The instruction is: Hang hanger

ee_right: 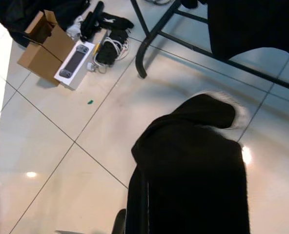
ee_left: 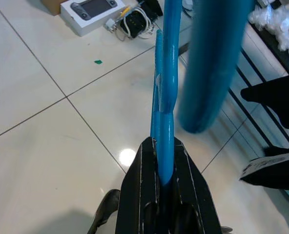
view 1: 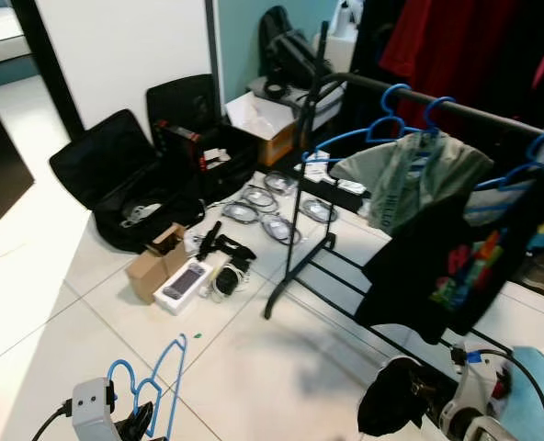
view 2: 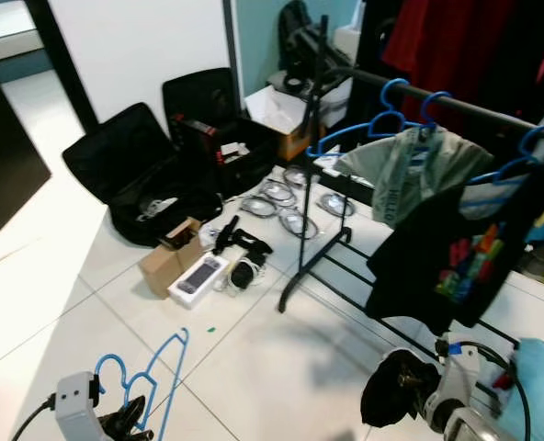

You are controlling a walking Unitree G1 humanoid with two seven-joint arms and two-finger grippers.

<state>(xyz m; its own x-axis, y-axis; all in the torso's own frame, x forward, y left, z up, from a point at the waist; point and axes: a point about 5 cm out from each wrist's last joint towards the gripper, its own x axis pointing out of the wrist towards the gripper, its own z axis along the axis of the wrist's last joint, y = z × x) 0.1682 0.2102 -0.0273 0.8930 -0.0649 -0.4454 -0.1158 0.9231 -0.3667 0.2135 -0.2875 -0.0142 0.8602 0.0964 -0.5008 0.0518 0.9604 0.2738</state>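
A blue plastic hanger [view 1: 166, 377] stands up from my left gripper [view 1: 141, 424] at the bottom left. In the left wrist view the black fingers [ee_left: 142, 165] are shut on the hanger's [ee_left: 166, 87] lower bar. At the bottom right, my right gripper [view 1: 419, 409] holds a bunched black garment [view 1: 393, 397] above the floor. That cloth [ee_right: 193, 170] drapes over the gripper. The black clothes rail [view 1: 456, 108] runs across the upper right. It carries blue hangers [view 1: 391, 115] with a grey-green shirt [view 1: 410, 175] and a black printed T-shirt [view 1: 456, 266].
The rack's black foot [view 1: 286, 276] reaches onto the white tiles. On the floor to the left lie an open black bag [view 1: 125, 179], a cardboard box [view 1: 157, 262], a white device box [view 1: 185, 285], cables [view 1: 263, 220] and an open carton [view 1: 267, 124]. Red clothing [view 1: 456, 46] hangs behind the rail.
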